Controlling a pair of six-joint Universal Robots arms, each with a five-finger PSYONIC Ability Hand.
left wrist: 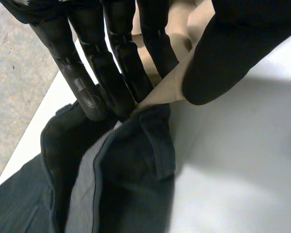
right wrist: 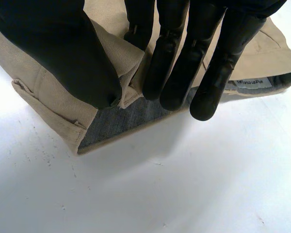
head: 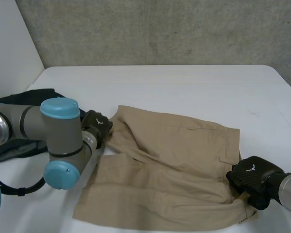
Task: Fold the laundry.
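White table [head: 184, 82] under khaki shorts [head: 169, 165]

A white label [right wrist: 252, 83] with dark print lies inside the tan garment [right wrist: 43, 92], just beside the fingertips of the right hand [right wrist: 203, 19]. The print is unreadable.

Bare lab-like space: concrete wall [head: 160, 29], white table [head: 184, 87]

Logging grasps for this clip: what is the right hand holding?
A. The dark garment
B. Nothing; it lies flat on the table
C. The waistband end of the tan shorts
C: the right hand pinches the tan shorts at the waistband edge between thumb and fingers.
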